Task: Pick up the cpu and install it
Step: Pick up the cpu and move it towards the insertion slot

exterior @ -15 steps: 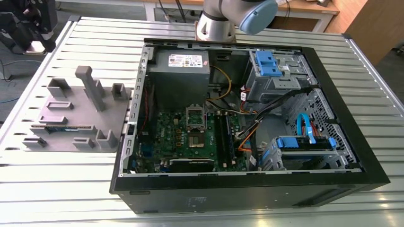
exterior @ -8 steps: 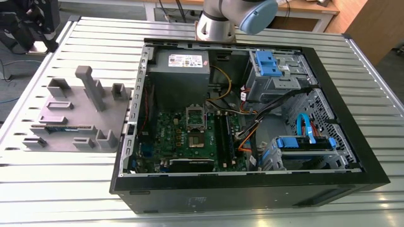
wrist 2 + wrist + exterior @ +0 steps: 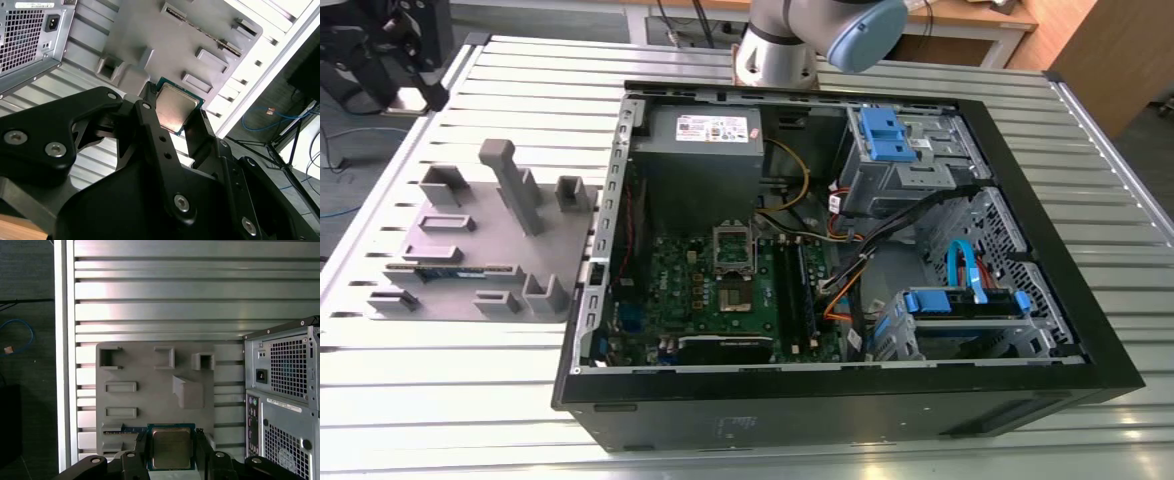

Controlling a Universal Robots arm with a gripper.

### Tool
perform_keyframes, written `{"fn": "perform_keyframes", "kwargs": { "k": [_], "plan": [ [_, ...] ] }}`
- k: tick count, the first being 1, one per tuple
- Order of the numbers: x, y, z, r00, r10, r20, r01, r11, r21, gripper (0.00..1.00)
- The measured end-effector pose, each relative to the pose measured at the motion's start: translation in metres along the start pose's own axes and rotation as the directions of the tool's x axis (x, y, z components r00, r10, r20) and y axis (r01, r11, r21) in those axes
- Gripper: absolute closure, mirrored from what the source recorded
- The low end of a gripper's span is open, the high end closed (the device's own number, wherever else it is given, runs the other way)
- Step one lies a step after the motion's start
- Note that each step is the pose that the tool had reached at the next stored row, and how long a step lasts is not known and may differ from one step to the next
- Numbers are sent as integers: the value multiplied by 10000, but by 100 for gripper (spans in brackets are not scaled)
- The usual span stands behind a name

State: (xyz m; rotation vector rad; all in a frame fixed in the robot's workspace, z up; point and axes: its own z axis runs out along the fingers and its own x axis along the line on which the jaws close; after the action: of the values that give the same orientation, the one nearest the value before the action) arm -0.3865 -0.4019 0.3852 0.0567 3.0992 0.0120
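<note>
At nine o'clock in the exterior view the grey moulded tray [image 3: 480, 215] rests on the slatted metal table [image 3: 454, 400], a green memory stick [image 3: 447, 271] lying in one of its slots. Just beside it, toward three o'clock, lies the opened computer case [image 3: 854, 405], with the green board [image 3: 707, 300] on its floor. The dark metal-framed socket [image 3: 736, 270] sits near the picture's centre, its frame running twelve to six o'clock. The arm [image 3: 807, 40] enters at twelve o'clock, beyond the case's far wall. In the second wrist view the gripper [image 3: 176, 114] has its black fingers [image 3: 152, 130] clamped on two opposite edges of the cpu [image 3: 175, 106], the chip's shiny metal top facing the camera. The first wrist view shows the same hold on the cpu [image 3: 171, 447], with the tray [image 3: 150, 370] beyond it and the case's rear panel [image 3: 280, 390] standing beside the tray. By that, the chip appears lifted clear on the tray side of the case, not over the board, so the socket lies across the case wall from it. Being near square, the chip has no long axis to speak of. The exterior view supplies the socket and board, the wrist views the grip itself
</note>
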Motion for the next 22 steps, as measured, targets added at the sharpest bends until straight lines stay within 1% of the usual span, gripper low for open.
{"fn": "perform_keyframes", "kwargs": {
  "k": [22],
  "plan": [
    [-144,5,6,10000,0,0,0,10000,0,53]
  ]
}}
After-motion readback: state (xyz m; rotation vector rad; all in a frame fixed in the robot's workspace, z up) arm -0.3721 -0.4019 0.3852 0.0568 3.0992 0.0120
